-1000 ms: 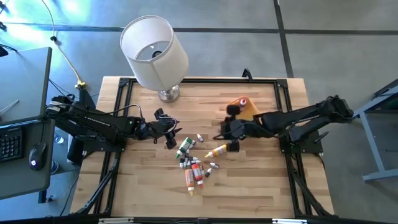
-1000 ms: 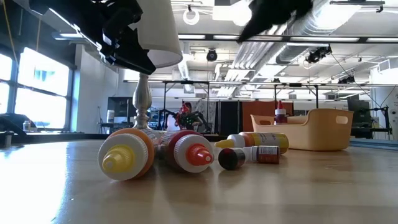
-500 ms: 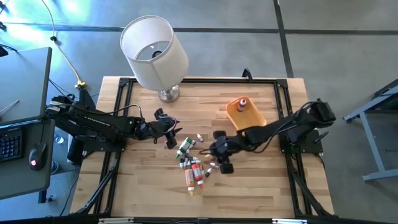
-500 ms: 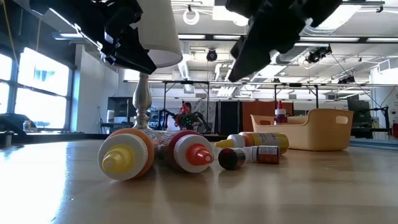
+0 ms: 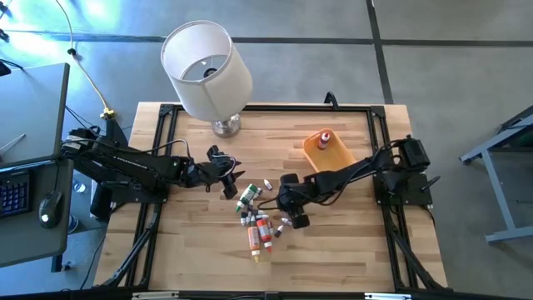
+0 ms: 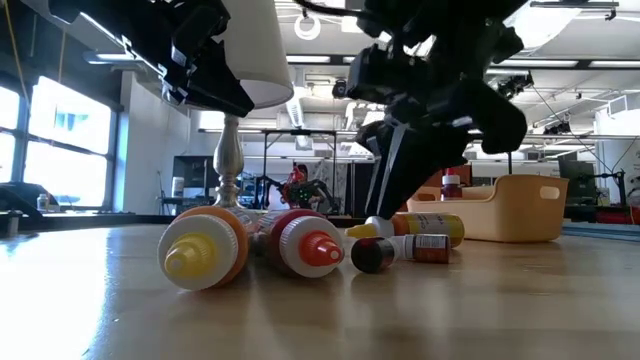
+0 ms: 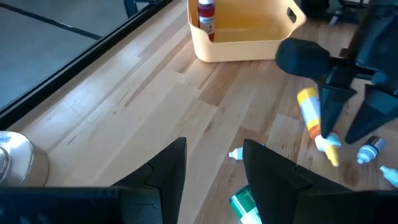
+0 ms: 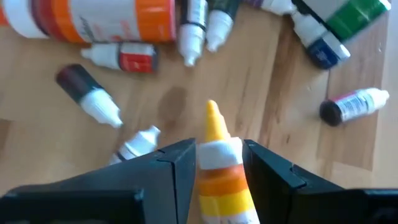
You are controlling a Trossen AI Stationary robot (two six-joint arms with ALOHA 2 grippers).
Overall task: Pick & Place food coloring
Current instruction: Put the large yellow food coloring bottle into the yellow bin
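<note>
The food coloring bottles lie scattered on their sides mid-table (image 5: 260,229), (image 8: 124,25). My right gripper (image 8: 219,148) is down at the table, pointing steeply down, open, with one finger on each side of a yellow-orange bottle (image 8: 217,171), (image 7: 309,109) that lies on the wood. I cannot tell whether the fingers touch it. My left gripper (image 7: 214,165), (image 5: 227,182) hangs above the table left of the cluster, open, with nothing between its fingers. A green bottle (image 5: 247,197) lies just beyond it.
An orange bin (image 5: 329,152) at the back right of the table holds one red-capped bottle (image 5: 326,137). A white-shaded lamp (image 5: 206,67) stands at the back left, its metal foot (image 5: 225,127) on the wood. Bare wood lies near the front edge.
My right gripper has come down from beside the orange bin and gone toward the table's left and near edge, tipping more steeply downward, until its fingers straddle the yellow-orange bottle. Its finger gap looks unchanged. The bottles have stayed where they were.
</note>
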